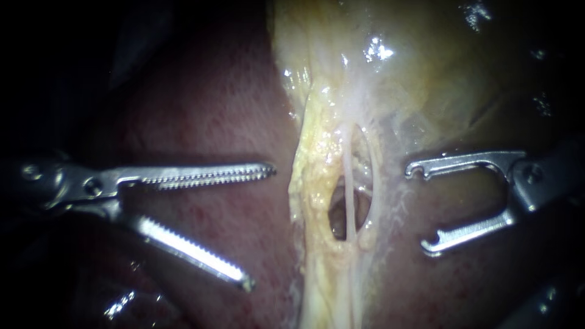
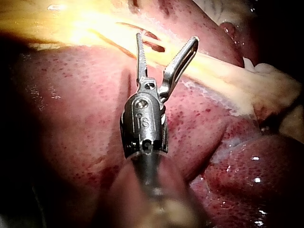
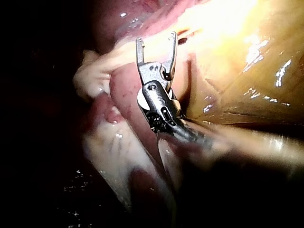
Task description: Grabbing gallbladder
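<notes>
The yellow-green gallbladder (image 1: 420, 67) fills the upper right of the endoscope view and narrows into a pale yellow stalk (image 1: 323, 183) with thin tubes (image 1: 350, 183) crossing a small window. My left instrument (image 1: 259, 225) lies left of the stalk over the liver, its toothed jaws wide open and holding nothing. My right instrument (image 1: 417, 207) waits right of the stalk, its hook-tipped jaws open and empty. In the left wrist view the left instrument (image 2: 166, 42) points at the stalk (image 2: 223, 76). The right wrist view shows the right instrument (image 3: 156, 42) open just short of the tissue.
Dark red liver (image 1: 207, 122) lies under and left of the stalk, and it surrounds the left instrument in the left wrist view (image 2: 71, 118). Pale fatty tissue (image 3: 95, 71) sits beside the right instrument. The outer edges of the endoscope view are dark.
</notes>
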Controlling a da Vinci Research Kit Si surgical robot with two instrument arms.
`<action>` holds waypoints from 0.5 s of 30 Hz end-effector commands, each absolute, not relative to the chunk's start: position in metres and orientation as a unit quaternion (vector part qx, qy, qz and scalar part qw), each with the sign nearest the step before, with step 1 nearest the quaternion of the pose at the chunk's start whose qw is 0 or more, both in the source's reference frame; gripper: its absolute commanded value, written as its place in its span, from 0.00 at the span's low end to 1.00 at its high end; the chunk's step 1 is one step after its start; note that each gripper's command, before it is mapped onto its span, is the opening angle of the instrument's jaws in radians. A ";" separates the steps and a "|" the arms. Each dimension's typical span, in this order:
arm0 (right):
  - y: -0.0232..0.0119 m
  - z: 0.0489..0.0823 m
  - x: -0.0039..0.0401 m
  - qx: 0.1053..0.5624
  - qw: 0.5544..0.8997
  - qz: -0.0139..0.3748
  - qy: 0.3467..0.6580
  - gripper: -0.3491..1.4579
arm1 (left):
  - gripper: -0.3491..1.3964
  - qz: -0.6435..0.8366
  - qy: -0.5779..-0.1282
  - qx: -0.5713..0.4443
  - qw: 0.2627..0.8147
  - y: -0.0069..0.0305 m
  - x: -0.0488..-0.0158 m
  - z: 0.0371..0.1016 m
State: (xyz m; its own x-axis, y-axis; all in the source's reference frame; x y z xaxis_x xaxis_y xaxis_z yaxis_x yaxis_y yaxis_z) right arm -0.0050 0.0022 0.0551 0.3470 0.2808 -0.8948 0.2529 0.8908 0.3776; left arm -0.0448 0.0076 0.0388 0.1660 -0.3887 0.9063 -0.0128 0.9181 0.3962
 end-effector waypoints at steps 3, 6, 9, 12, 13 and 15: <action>0.0022 0.0551 -0.0051 0.234 0.787 0.009 0.571 0.49 | 0.69 -0.131 -0.631 0.152 0.749 0.0078 -0.0450 0.0391; 0.0022 0.0551 -0.0051 0.234 0.787 0.009 0.571 0.49 | 0.69 -0.152 -0.625 0.150 0.750 0.0084 -0.0450 0.0396; 0.0022 0.0551 -0.0051 0.234 0.787 0.009 0.571 0.49 | 0.67 -0.177 -0.619 0.148 0.751 0.0092 -0.0451 0.0405; 0.0023 0.0551 -0.0051 0.234 0.787 0.009 0.571 0.49 | 0.65 -0.204 -0.606 0.152 0.754 0.0099 -0.0456 0.0413; 0.0022 0.0551 -0.0052 0.234 0.787 0.008 0.571 0.49 | 0.65 -0.213 -0.601 0.155 0.755 0.0101 -0.0457 0.0416; 0.0022 0.0551 -0.0052 0.234 0.787 0.008 0.571 0.49 | 0.63 -0.222 -0.596 0.158 0.755 0.0104 -0.0460 0.0420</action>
State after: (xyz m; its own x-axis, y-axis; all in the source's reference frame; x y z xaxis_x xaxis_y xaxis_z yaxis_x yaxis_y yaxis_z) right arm -0.0052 0.0022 0.0551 0.3471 0.2802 -0.8950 0.2544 0.8904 0.3774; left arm -0.0462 0.0105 0.0421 0.1932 -0.5324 0.8242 0.1496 0.8462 0.5115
